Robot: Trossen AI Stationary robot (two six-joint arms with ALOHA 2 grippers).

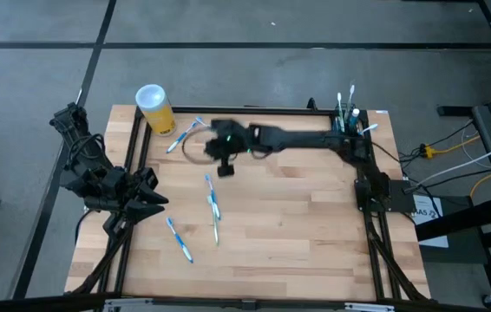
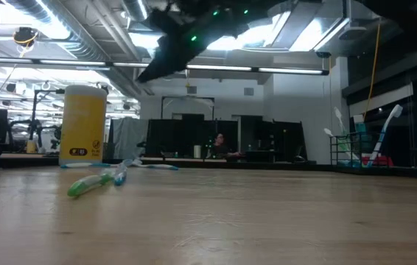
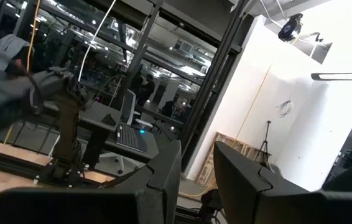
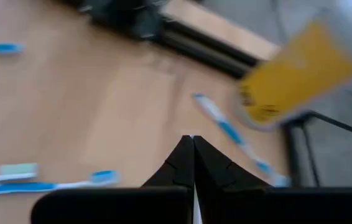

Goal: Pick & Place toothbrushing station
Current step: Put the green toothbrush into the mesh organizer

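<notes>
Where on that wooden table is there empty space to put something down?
Bare wood spans the table between the loose toothbrushes and the right arm's base. Crowded: around the yellow cup, under the right gripper, and by the black holder in the far right corner.

Pale wood-plank table with smooth matt finish, glossy yellow cup, plastic toothbrushes
</notes>
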